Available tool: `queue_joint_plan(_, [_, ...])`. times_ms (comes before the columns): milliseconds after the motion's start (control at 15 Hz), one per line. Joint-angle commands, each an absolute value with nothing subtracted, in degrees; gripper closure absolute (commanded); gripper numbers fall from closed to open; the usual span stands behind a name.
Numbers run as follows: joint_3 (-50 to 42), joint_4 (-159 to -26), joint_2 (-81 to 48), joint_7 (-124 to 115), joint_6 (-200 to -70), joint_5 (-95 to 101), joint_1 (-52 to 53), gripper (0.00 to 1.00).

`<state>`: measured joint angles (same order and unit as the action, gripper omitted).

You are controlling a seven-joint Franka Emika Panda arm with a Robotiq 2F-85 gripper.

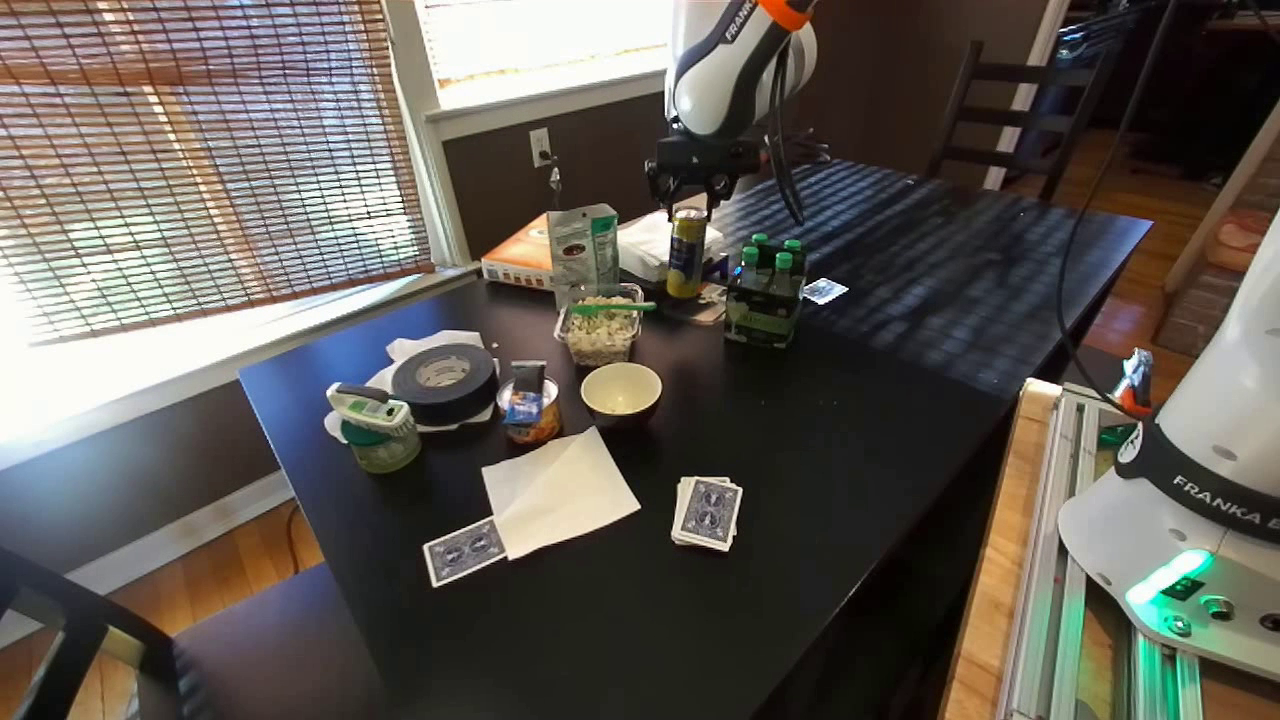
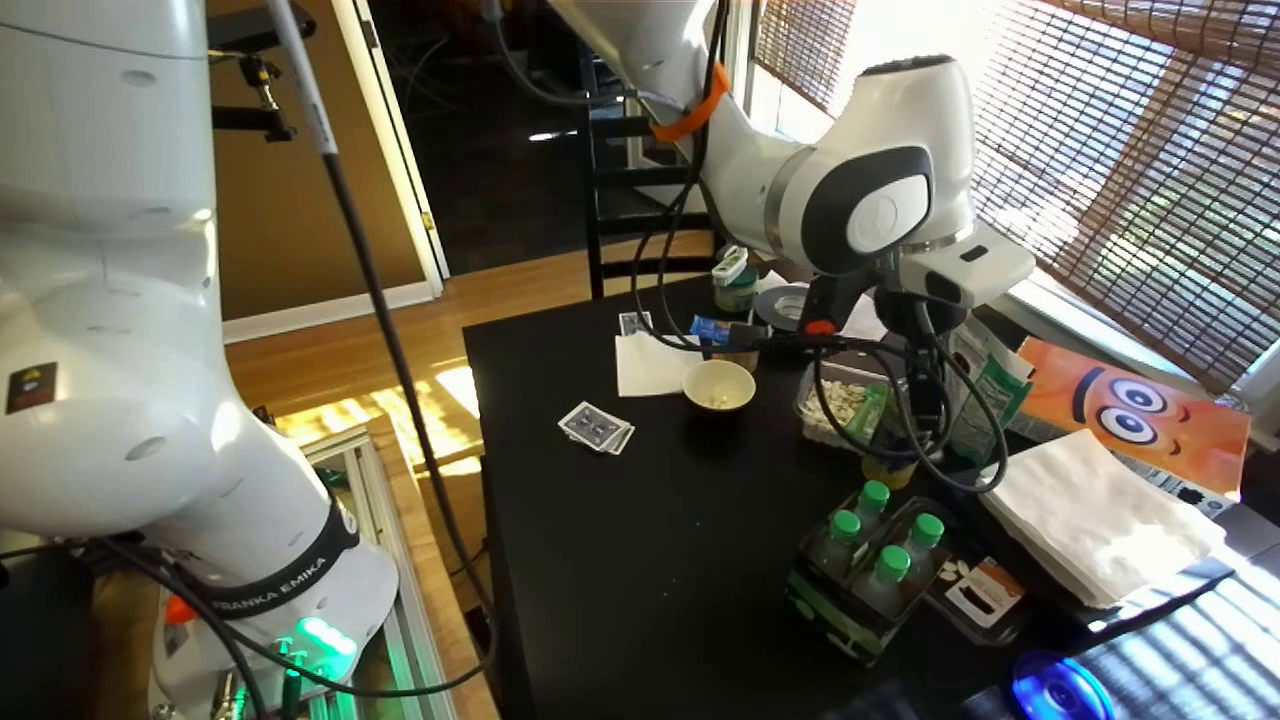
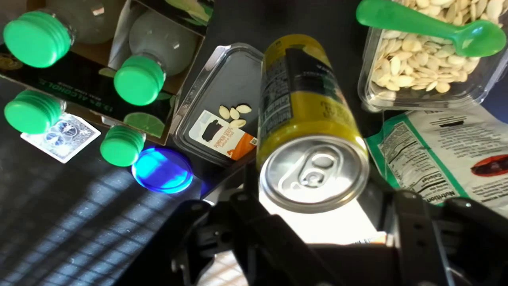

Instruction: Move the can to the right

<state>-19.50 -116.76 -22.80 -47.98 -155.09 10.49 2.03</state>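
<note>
Woven slatted blinds (image 1: 190,150) hang along one side of the room, which has a brown wall (image 1: 490,190) and a wood floor (image 2: 510,290). The long surface (image 1: 850,430) is smooth and black, striped with sunlight at one end. A glossy white arm (image 2: 850,190) reaches over it, near a boxy cardboard bottle carrier (image 1: 760,318). Well apart from that carrier lies a flat orange box (image 2: 1180,420), with a soft white stack of napkins (image 2: 1090,510) nearer to the carrier. The carrier itself holds four rounded bottles (image 3: 166,43) with ridged green caps (image 3: 139,80). Apart from it, toward the blinds, are a crinkled pouch (image 1: 588,250) and a clear plastic tub (image 3: 436,101) of pale seeds (image 3: 412,63). A creased white sheet (image 1: 560,490), a black ring of tape (image 1: 450,402) and a round, cream-lined bowl (image 1: 615,388) are well apart from the carrier, while a black plastic tray (image 3: 232,73) is just beside it. The dark pincer (image 1: 690,208) is near the carrier, its fingers (image 3: 408,224) on either side of the top of the can (image 1: 686,262); I cannot tell whether they squeeze it. The can, next to the carrier, is a slim metal cylinder, yellow with dark panels, its lid shiny with a ring pull. Smallest are the loose oval seeds (image 3: 234,114) in the tray.
</note>
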Motion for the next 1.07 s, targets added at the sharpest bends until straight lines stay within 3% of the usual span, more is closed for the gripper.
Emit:
queue_joint_plan(0, [-22.1, -115.8, -25.4, -53.6, -156.5, 13.1, 4.9, 0.63])
queue_joint_plan(467, [-26.3, -115.4, -29.5, -63.7, -156.1, 16.1, 10.4, 0.63])
queue_joint_plan(1000, [-24.8, -115.8, -29.3, -65.1, -151.2, 14.5, 9.1, 0.63])
